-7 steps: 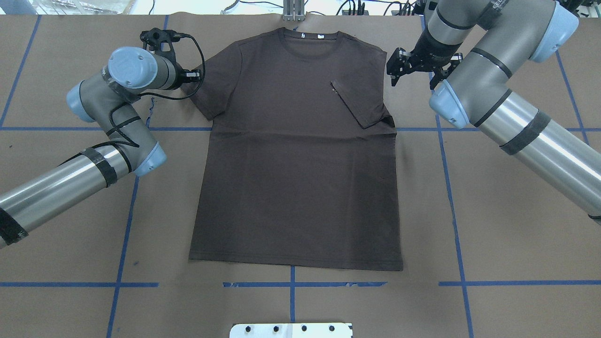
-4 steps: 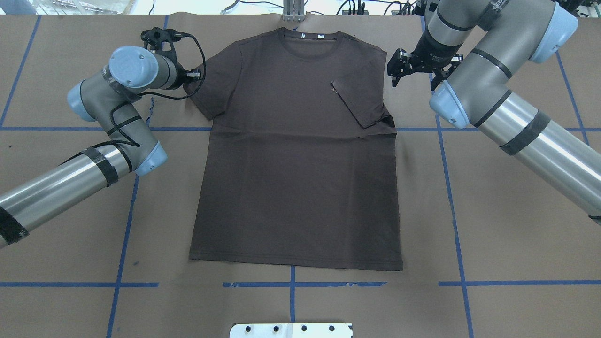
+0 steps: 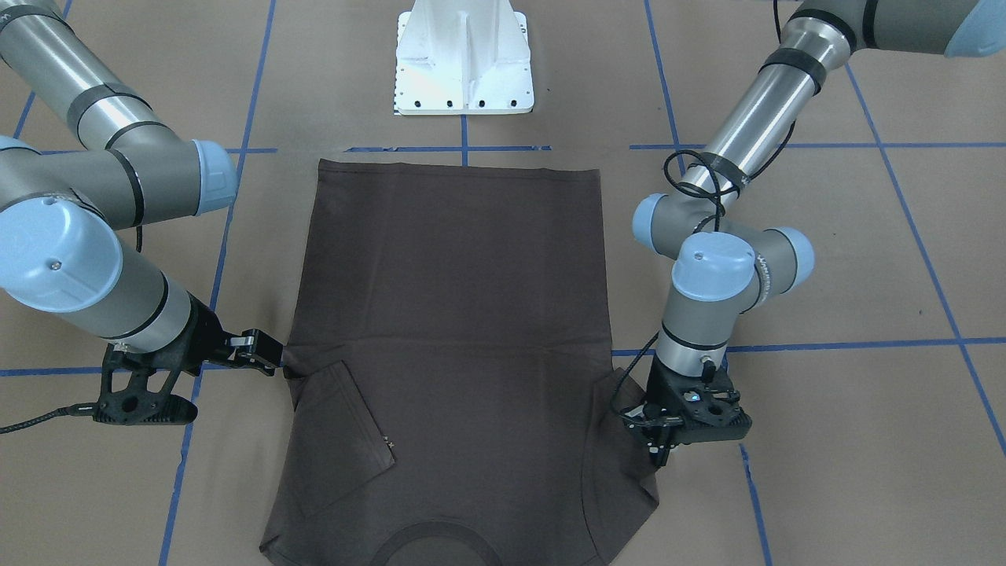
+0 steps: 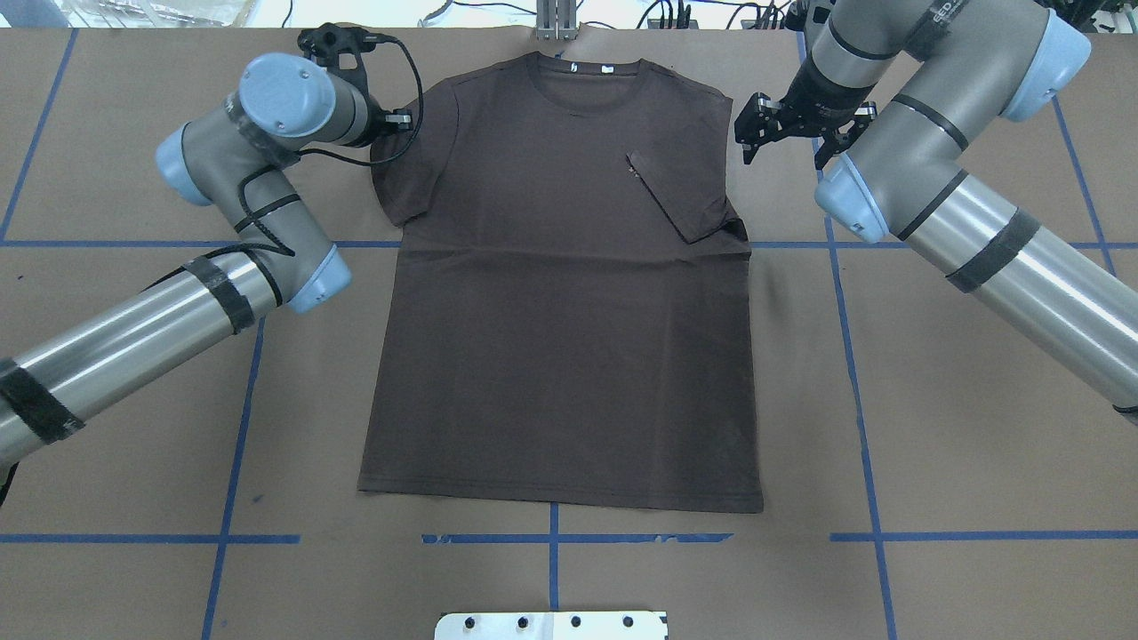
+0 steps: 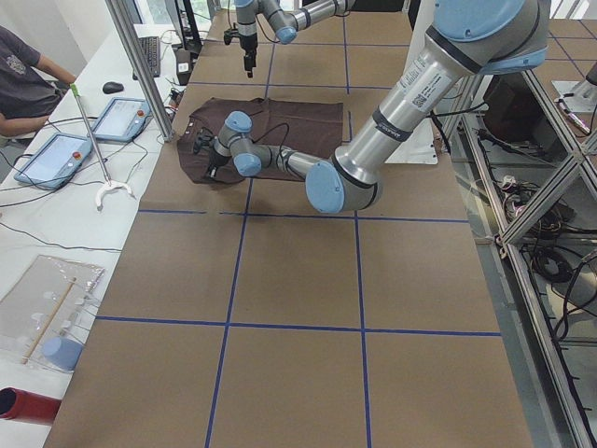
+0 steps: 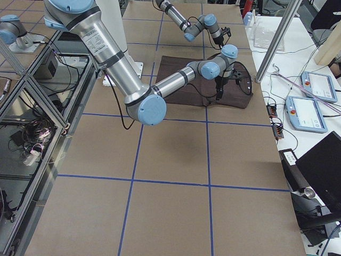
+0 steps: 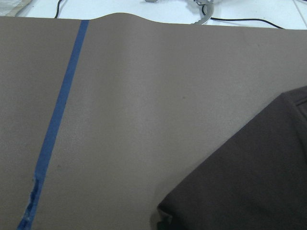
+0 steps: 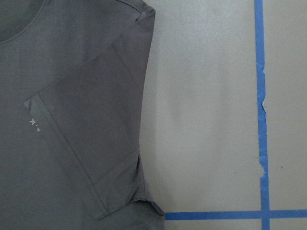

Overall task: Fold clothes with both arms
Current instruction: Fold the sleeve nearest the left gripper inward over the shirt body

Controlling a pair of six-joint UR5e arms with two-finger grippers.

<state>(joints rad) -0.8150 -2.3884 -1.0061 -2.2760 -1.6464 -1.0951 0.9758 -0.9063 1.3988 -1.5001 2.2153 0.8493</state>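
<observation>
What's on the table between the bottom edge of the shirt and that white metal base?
Only blue tape lines on the bare brown table cover separate the T-shirt from the white base, seen in the front-facing view.

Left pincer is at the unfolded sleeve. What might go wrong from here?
1. The left pincer seems to pinch only the edge of the unfolded sleeve of the dark grey-brown T-shirt; it may slip free mid-fold.
2. The open right pincer hovers beside the folded sleeve; dropping could snag and undo it.
</observation>
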